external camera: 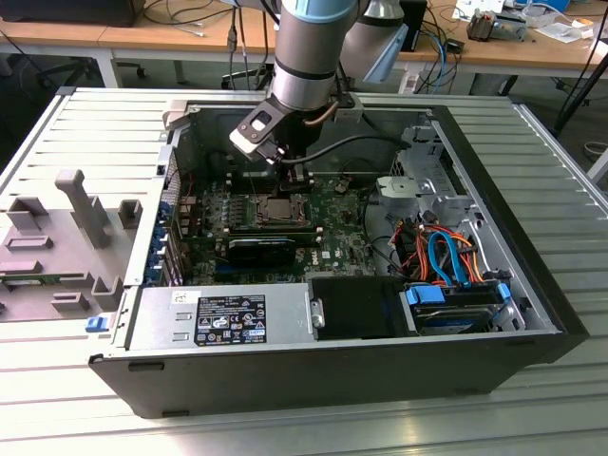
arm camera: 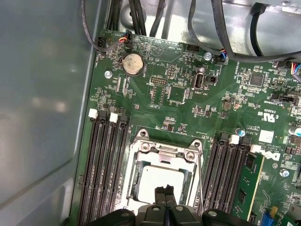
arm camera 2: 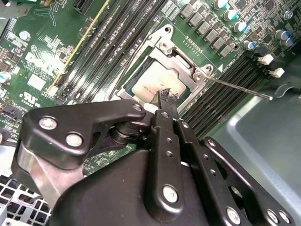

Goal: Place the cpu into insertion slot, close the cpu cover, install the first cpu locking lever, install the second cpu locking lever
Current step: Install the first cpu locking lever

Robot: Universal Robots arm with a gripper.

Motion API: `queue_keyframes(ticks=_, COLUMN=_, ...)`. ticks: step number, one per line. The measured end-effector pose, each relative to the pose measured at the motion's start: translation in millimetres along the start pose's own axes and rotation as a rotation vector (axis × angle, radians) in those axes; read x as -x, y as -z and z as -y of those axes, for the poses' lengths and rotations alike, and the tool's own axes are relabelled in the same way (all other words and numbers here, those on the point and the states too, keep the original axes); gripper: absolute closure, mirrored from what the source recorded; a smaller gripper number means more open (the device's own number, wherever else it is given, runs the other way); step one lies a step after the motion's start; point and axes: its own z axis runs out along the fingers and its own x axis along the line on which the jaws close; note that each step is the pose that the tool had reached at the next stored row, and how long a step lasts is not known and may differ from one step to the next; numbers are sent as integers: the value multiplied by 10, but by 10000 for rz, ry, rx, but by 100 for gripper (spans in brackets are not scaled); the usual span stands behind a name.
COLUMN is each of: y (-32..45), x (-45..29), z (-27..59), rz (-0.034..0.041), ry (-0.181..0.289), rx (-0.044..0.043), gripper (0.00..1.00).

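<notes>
Inventory from my remote station, listed from the exterior view's left to its right.

1. Grey fixture tray [external camera: 66,237]: has upright blocks. It sits at the left of the frame on the slatted metal table [external camera: 532,408], just beside the case.
2. Computer case [external camera: 332,380]: black, open, fills the centre of the frame.
3. Power supply [external camera: 218,318]: silvery labelled box, lower left inside the case.
4. Motherboard [external camera: 332,223]: green, in the middle of the case.
5. Insertion slot [external camera: 278,211]: on the motherboard, slightly left of frame centre. In both wrist views I see the cpu [arm camera 2: 150,87] seated in it, silvery face up.
6. Cpu cover [arm camera: 162,157]: thin metal frame, lying down around the cpu, whose face shows through the cut-out.
7. First locking lever [arm camera 2: 237,88]: thin wire rod, jutting away from a socket corner across the memory slots [arm camera 2: 211,110].
8. Second locking lever [arm camera 2: 124,70]: thin wire rod, running along the opposite side of the socket. I cannot tell whether either lever is latched.
9. Gripper [external camera: 297,182]: hangs from the arm [external camera: 313,47] at upper centre, directly over the slot. The fingers are drawn narrow, tips pressed together with nothing between them. In the second wrist view the tips [arm camera 2: 167,98] sit over the near edge of the cpu. I cannot tell whether they touch it.
10. Drive cage [external camera: 418,180]: grey perforated metal, right of centre.
11. Cables [external camera: 446,256]: orange and blue, below the cage.
12. Drive carrier [external camera: 456,304]: blue, lower right of the case.
</notes>
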Motion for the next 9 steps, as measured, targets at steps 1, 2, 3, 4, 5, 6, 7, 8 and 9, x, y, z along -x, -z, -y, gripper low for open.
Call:
queue_keyframes(ticks=1, y=0, x=0, z=0, rz=2, ry=15, rx=-1, gripper=89)
queue_keyframes(ticks=2, y=0, x=0, z=0, rz=4, ry=41, rx=-1, gripper=89)
queue_keyframes(ticks=3, y=0, x=0, z=0, rz=6, ry=57, rx=-2, gripper=89)
queue_keyframes(ticks=4, y=0, x=0, z=0, rz=8, ry=75, rx=-3, gripper=89)
queue_keyframes(ticks=5, y=0, x=0, z=0, rz=9, ry=96, rx=-3, gripper=89)
queue_keyframes(ticks=6, y=0, x=0, z=0, rz=11, ry=105, rx=-3, gripper=89)
queue_keyframes(ticks=7, y=0, x=0, z=0, rz=12, ry=118, rx=-4, gripper=89)
queue_keyframes(ticks=8, y=0, x=0, z=0, rz=13, ry=128, rx=-4, gripper=89)
queue_keyframes(ticks=9, y=0, x=0, z=0, rz=14, ry=137, rx=-4, gripper=89)
